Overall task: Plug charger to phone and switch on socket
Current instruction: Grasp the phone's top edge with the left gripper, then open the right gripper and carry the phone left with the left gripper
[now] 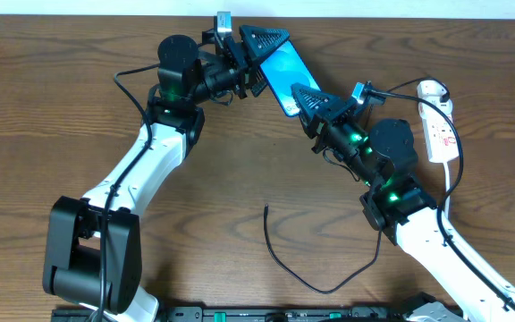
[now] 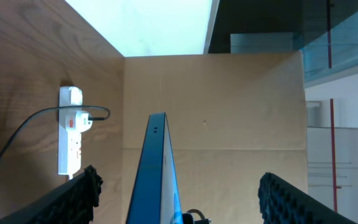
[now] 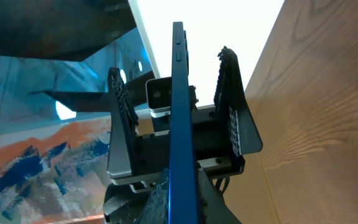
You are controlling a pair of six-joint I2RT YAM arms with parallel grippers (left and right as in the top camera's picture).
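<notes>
The phone (image 1: 282, 75), blue-screened, is held at the back middle of the table. My right gripper (image 1: 304, 103) is shut on its near end; in the right wrist view the fingers (image 3: 182, 199) clamp the blue edge (image 3: 178, 93). My left gripper (image 1: 266, 54) is open at the phone's far end, fingers on either side without touching (image 2: 179, 199). The phone (image 2: 160, 162) shows edge-on there. The charger cable (image 1: 325, 288) lies loose on the table, its tip (image 1: 266, 208) free. The white socket strip (image 1: 436, 125) lies at the right, with a plug in it (image 2: 83, 119).
The socket strip (image 2: 69, 134) lies flat near the table's right edge, with black cable (image 1: 459, 165) curving past it. The right arm's wrist passes over part of the cable. The table's back edge meets a pale wall (image 1: 374, 9).
</notes>
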